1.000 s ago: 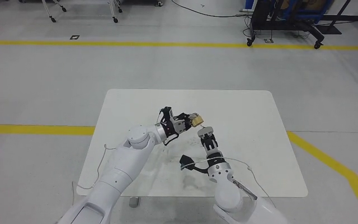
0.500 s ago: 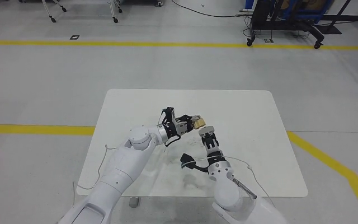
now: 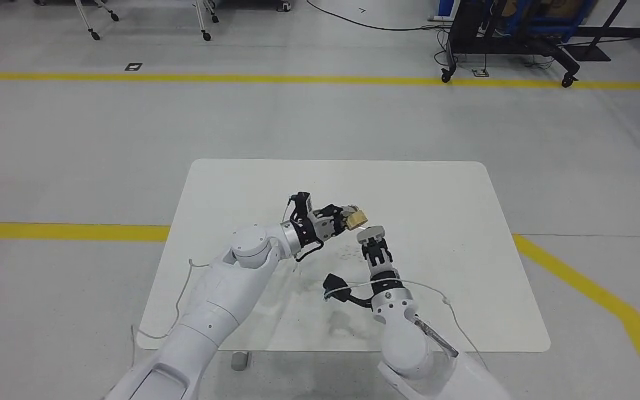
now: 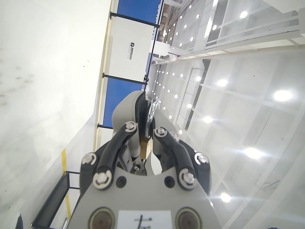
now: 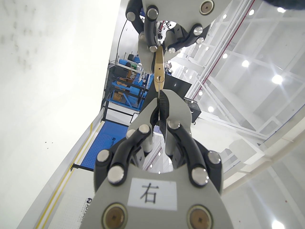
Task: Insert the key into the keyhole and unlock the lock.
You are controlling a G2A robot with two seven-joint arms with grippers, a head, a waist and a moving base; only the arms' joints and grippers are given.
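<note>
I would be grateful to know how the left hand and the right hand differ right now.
The left hand is shut on the brass padlock, the right hand on a thin key. In the top view the left hand points sideways across the table, the right hand away from the robot. Both are shut, tips nearly meeting.

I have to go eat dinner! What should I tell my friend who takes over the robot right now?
Left gripper: jaws shut on the lock, held up above the table.
Right gripper: jaws shut on the key, its tip right at the lock's keyhole end.
Done: both are picked up and lined up.
Left: push the key fully in (how deep it sits is unclear), then turn it to unlock.
</note>
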